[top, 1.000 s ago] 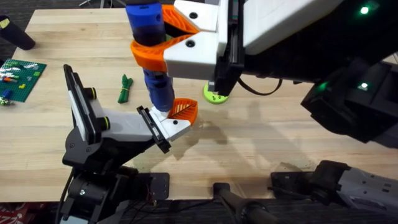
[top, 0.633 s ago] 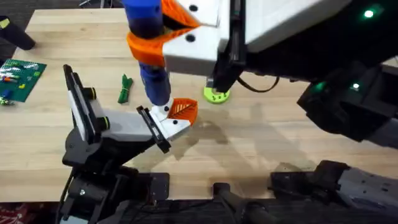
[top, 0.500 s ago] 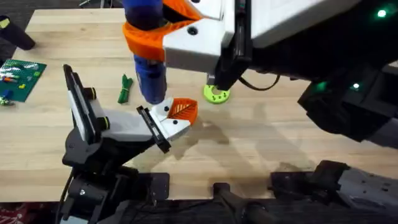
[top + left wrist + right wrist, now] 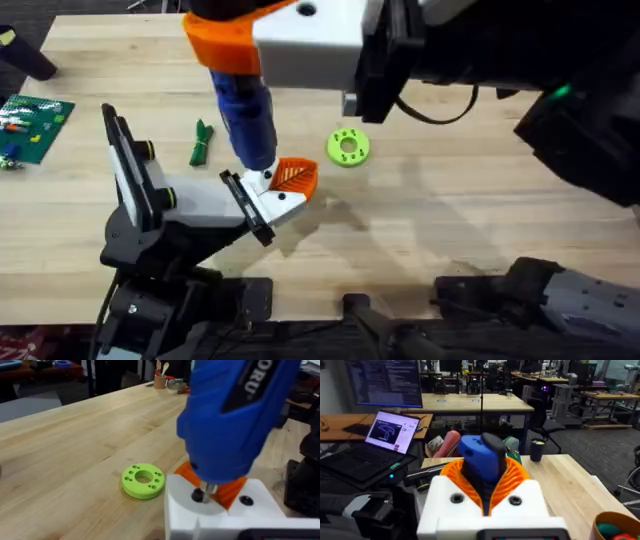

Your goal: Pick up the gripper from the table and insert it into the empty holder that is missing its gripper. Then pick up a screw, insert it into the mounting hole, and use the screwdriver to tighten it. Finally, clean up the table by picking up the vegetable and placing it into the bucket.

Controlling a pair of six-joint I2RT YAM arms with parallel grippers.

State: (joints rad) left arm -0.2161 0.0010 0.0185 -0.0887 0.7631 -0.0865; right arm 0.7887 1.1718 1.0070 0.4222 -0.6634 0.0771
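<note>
The right claw (image 4: 240,45), its orange pads pinched around the blue screwdriver (image 4: 248,120), carries the tool point-down over the white holder (image 4: 215,205), seen from the overhead camera. The screwdriver's long axis runs nearly upright, leaning slightly, with the handle high in the claw and the metal tip low at the holder's front end. In the left wrist view the tip (image 4: 206,491) hovers just clear of a dark screw (image 4: 198,495) seated in the holder's white face, with a second dark hole just beside it.

The small orange gripper (image 4: 295,176) already sits in the holder, its ribbed fin jutting out just beyond the tip. The work therefore lies straight down the tool's axis from the right claw, and tightening appears to depend on keeping that axis in line with the screw, for a lean could let the tip slip off the head. The left arm's own claw is closed.

The dark green vegetable (image 4: 202,142) lies on the tabletop (image 4: 450,200) behind the holder on the left arm's side, apart from it, not yet cleared. A lime green disc (image 4: 348,147) rests near the gripper.
</note>
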